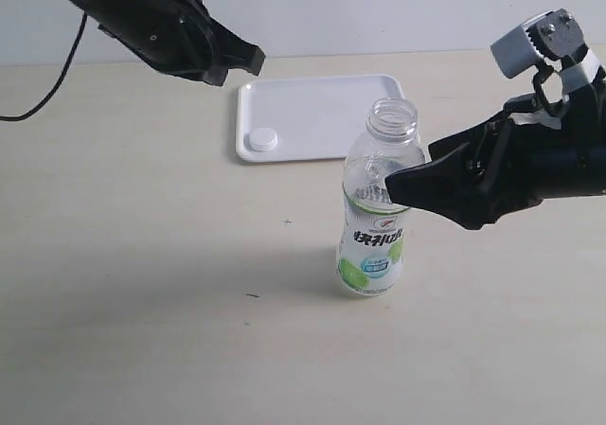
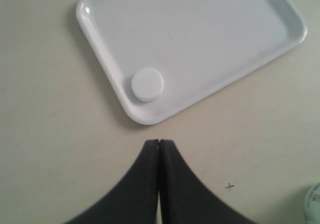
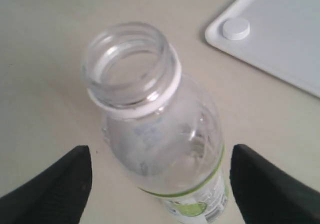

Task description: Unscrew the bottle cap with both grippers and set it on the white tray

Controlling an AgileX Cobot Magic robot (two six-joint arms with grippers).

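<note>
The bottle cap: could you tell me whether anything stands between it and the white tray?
Nothing visible does: the bottle cap already lies in the white tray, by a corner of its rim.

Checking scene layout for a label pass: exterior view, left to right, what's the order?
left tool → bottle cap → bottle. Left out: white tray and right tool, since both overlap the bottle.

Black tapered left pincer (image 2: 159,149) — looping cable (image 1: 59,73)
</note>
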